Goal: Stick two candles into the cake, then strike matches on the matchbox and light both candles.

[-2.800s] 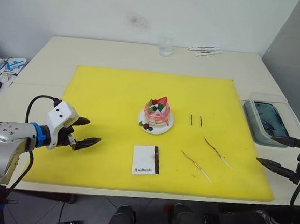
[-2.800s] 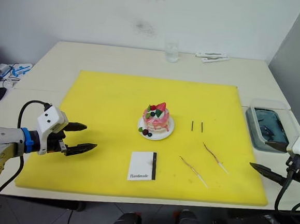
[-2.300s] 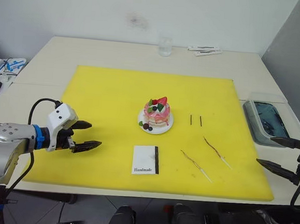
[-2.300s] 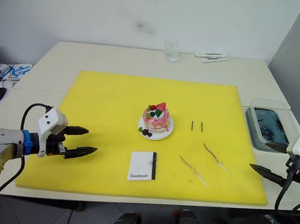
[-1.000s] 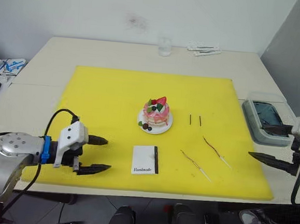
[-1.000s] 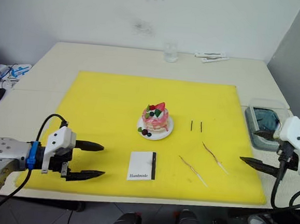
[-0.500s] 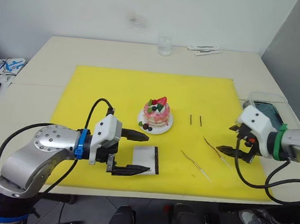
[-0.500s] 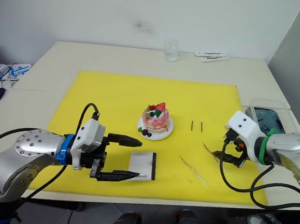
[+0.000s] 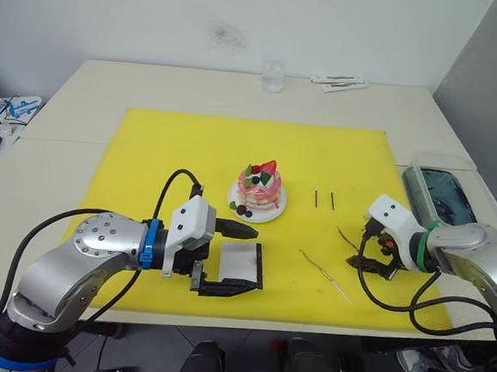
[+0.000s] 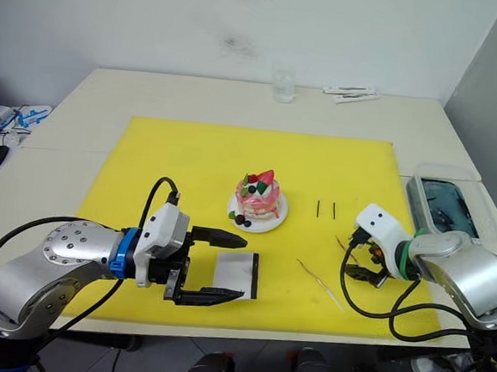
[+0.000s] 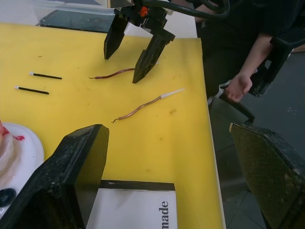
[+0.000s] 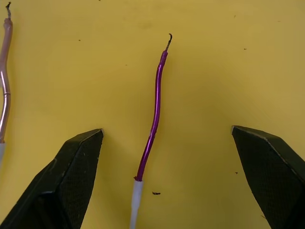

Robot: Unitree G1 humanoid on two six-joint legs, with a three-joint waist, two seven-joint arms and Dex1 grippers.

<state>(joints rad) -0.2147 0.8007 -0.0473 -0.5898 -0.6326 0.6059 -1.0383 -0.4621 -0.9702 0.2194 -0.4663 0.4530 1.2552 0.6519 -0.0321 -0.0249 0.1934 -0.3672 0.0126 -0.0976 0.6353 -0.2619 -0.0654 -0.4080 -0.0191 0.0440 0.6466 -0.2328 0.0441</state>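
Left two-finger black gripper is spread wide around the flat white "Handmade" matchbox on the yellow mat, not gripping. Right black gripper is spread, straddling one thin wavy candle lying flat. Second wavy candle lies beside it. Small pink round cake stands mid-mat.
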